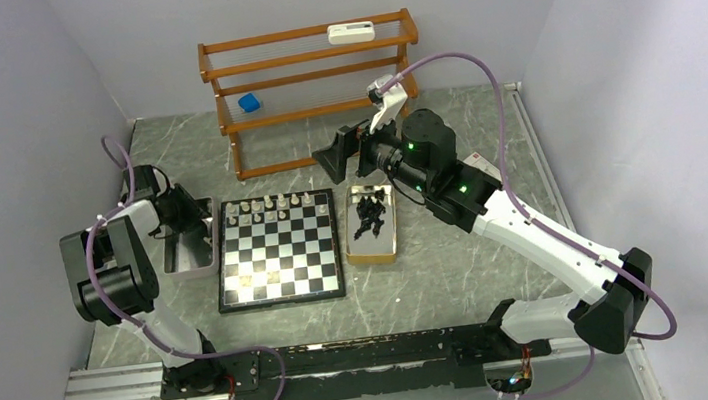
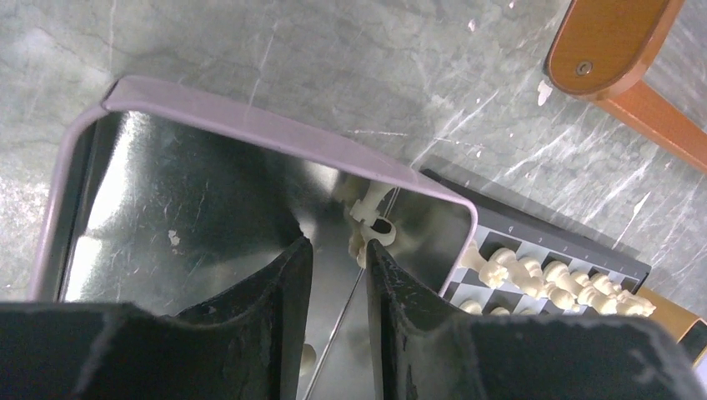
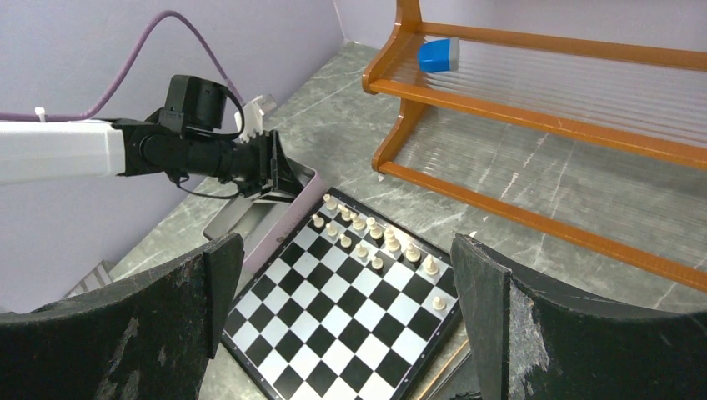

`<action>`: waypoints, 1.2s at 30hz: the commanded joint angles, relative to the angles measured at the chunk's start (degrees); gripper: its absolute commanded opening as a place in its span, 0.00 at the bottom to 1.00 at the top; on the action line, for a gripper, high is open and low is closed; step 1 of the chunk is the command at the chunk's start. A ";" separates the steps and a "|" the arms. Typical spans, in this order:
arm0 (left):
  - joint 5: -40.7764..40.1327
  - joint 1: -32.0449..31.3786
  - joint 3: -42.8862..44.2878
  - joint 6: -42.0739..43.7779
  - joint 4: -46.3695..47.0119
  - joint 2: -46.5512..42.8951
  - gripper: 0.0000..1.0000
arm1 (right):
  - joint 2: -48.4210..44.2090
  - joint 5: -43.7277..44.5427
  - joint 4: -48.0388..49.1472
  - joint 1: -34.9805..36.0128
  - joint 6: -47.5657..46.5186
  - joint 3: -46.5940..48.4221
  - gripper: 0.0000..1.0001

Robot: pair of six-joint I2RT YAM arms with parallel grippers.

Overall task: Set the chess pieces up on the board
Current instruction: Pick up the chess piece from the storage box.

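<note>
With your left gripper [image 2: 338, 265] only narrowly parted and holding nothing inside the metal tray [image 2: 250, 125], nudge it toward the cream piece [image 2: 369, 218] in the corner beside the board [image 1: 280, 269], centre it between the fingers, then close gently

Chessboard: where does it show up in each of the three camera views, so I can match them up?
Top external: the chessboard lies flat left of the centre of the picture.
Left wrist: only one edge strip shows, at lower right.
Right wrist: it fills the lower centre, seen at an angle.
Shared landmark: the wooden rack, visible in all three.
</note>
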 commanded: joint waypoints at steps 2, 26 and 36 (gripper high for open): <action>0.69 0.58 2.68 1.08 -0.11 1.89 0.34 | -0.53 0.51 2.04 -0.24 0.02 -0.26 1.00; 0.67 0.50 -0.16 0.71 3.74 -4.45 0.32 | -1.38 0.77 2.37 -0.24 -0.06 -1.42 1.00; 2.52 0.52 1.52 1.89 2.94 -1.07 0.33 | -1.56 0.85 2.77 -0.24 -0.16 -1.31 1.00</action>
